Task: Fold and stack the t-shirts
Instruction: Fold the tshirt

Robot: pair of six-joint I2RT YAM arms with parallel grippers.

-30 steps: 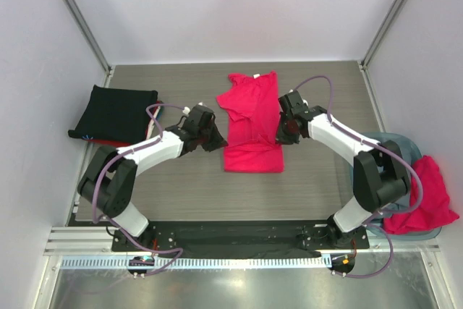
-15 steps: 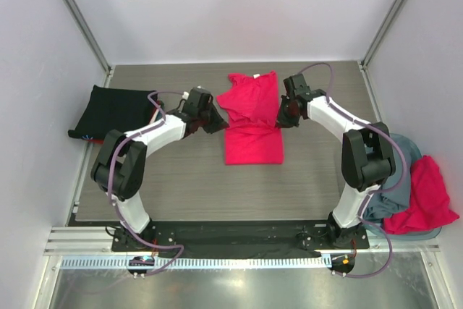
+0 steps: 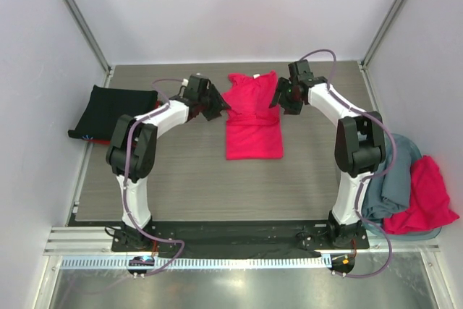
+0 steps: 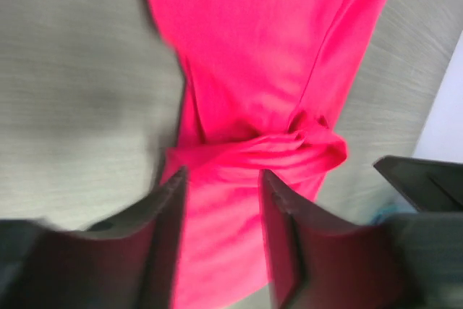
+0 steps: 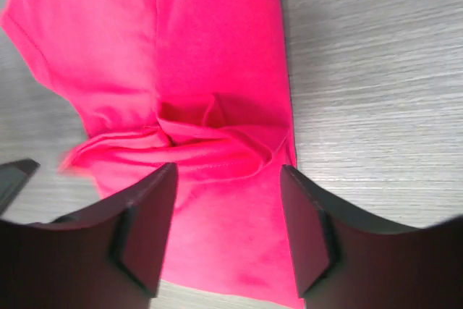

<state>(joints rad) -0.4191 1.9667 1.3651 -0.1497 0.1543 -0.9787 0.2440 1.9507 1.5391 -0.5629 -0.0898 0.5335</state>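
Table: grey wood-grain top, seen from above with the arm bases at 6 o'clock.
Bright pinkish-red t-shirt: it lay flat a little toward 12 o'clock of the table's middle, neck toward 12 o'clock and hem toward 6. The body was narrowed to a long strip with straight side edges, and the upper part spread wider toward 11 o'clock.
Neck label: a small white patch showed at the shirt's 12 o'clock edge.
Bunched ridge: a crumpled band of cloth ran across the shirt from side to side, and both wrist cameras showed it.
Left gripper: it sat at the shirt's 9 o'clock edge, at about the shirt's upper third. Its jaws stood spread and pinched nothing. In its own camera the pink cloth showed through the gap.
Right gripper: it sat at the shirt's 3 o'clock edge, facing the left one across the cloth. Its jaws were also spread wide and clamped nothing, with the shirt lying beneath and between the fingers.
Black t-shirt: it lay folded into a rough square at the table's 9 o'clock edge, well apart from the pink shirt.
Dark red t-shirt: only a sliver peeked out from under the black one on its 6 o'clock side.
Grey-blue t-shirt: it was heaped unfolded past the table's edge at about 4 o'clock.
Second pinkish-red garment: it was crumpled against the grey-blue heap on its 4 o'clock side, touching it.
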